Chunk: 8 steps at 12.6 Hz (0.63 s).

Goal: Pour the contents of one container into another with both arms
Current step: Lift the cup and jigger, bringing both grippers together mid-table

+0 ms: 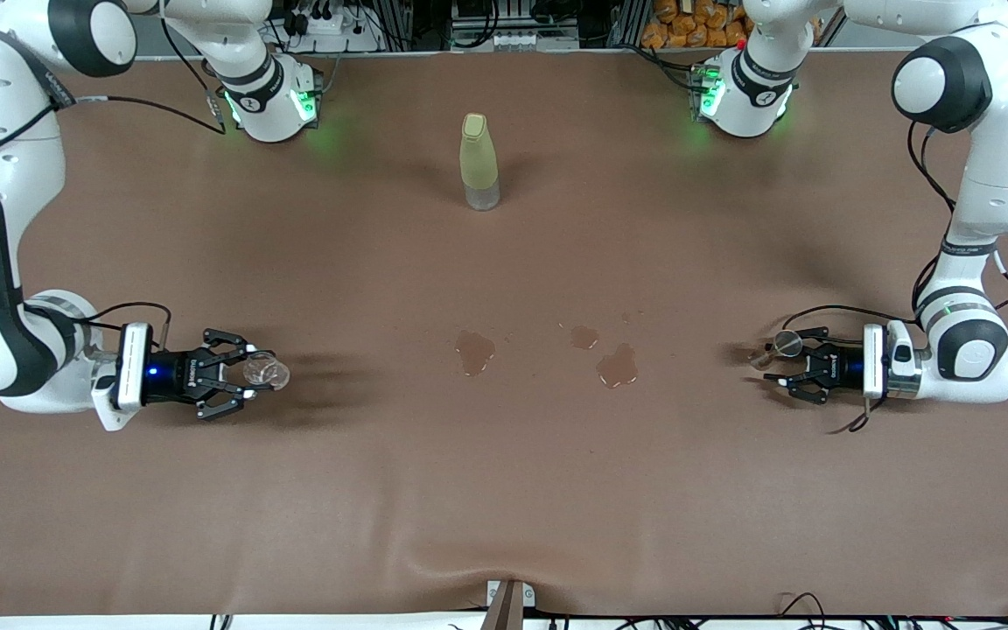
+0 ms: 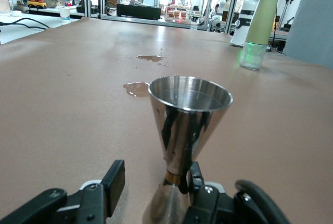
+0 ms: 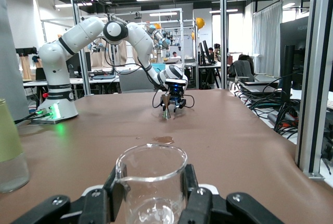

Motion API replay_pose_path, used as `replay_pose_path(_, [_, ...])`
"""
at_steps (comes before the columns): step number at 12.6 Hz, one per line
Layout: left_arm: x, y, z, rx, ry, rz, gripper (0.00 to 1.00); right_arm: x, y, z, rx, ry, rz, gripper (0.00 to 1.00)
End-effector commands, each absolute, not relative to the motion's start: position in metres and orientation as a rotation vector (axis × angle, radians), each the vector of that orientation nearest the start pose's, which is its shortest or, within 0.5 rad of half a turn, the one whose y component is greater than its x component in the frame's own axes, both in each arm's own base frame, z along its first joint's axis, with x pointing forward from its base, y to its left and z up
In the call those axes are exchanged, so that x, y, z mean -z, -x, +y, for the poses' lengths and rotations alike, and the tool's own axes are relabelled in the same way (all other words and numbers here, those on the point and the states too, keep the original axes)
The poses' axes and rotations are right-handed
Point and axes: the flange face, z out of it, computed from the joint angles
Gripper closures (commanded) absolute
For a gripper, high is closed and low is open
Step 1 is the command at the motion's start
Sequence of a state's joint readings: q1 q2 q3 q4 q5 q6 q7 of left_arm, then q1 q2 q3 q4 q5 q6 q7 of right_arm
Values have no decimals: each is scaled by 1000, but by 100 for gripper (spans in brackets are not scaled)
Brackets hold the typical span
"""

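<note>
Clear glass cup (image 3: 151, 185), shiny hourglass jigger (image 2: 186, 130)

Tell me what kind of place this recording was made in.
Most likely a robotics lab. A brown-covered table carries two white arms. The right wrist view shows aluminium framing, workstations with monitors and people seated at desks, plus cables trailing off the table's end.

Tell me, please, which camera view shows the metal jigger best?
The left wrist view: the jigger fills it, upright on the table between the left gripper's jaws. The front view shows only a small rim, and the right wrist view a distant speck.
</note>
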State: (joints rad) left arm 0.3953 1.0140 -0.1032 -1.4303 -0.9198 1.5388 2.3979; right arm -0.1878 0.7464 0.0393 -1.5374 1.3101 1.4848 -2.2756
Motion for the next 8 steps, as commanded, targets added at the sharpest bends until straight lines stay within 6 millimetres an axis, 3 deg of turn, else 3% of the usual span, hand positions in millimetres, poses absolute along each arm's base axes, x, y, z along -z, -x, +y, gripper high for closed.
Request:
replay_pose_path(1, [-93, -624, 105, -892, -1330, -1441, 56, -276, -666, 23, 1047, 1286, -1267, 79])
replay_pose_path(6, [-93, -621, 100, -895, -1316, -1425, 58, -303, -660, 41, 1048, 1335, -1259, 80])
replay_pose_path(8, [-96, -622, 101, -896, -1317, -1429, 72, -307, -661, 44, 1056, 1355, -1271, 80])
